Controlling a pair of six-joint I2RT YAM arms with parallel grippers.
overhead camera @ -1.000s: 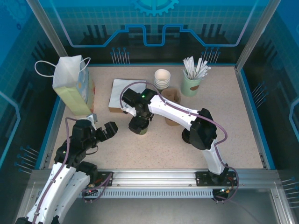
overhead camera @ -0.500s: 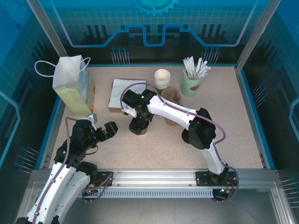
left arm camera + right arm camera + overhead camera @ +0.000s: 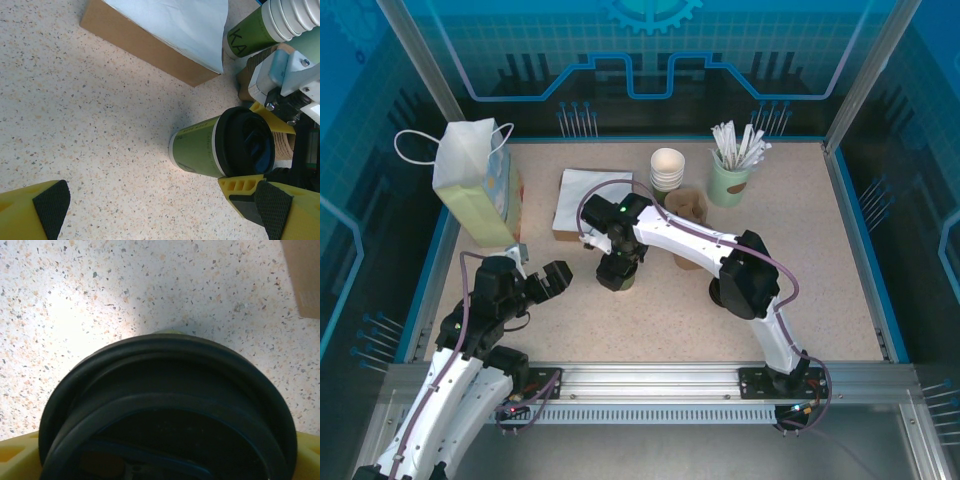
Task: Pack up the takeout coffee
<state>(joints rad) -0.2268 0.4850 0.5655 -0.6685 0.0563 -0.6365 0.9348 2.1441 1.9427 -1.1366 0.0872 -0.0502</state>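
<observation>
The takeout coffee (image 3: 197, 150) is an olive-green paper cup with a black lid (image 3: 165, 405), standing upright mid-table (image 3: 625, 283). My right gripper (image 3: 618, 268) hangs straight over it. Its yellow fingers (image 3: 240, 184) sit close against opposite sides of the lid; whether they press on it I cannot make out. The cup rests on the table. My left gripper (image 3: 542, 272) is to the cup's left, apart from it. In its wrist view it (image 3: 162, 210) stands wide open with bare tabletop between the pads.
A white and green paper bag (image 3: 475, 180) stands at the back left. A flat brown box topped with white paper (image 3: 588, 200) lies behind the cup. A stack of cups (image 3: 667, 168), the brown pulp carrier (image 3: 688, 212) and a mint cup of sticks (image 3: 728, 182) stand at the back.
My right gripper has lowered slightly over the cup, and its fingers have drawn in a little. The left arm has stayed still.
</observation>
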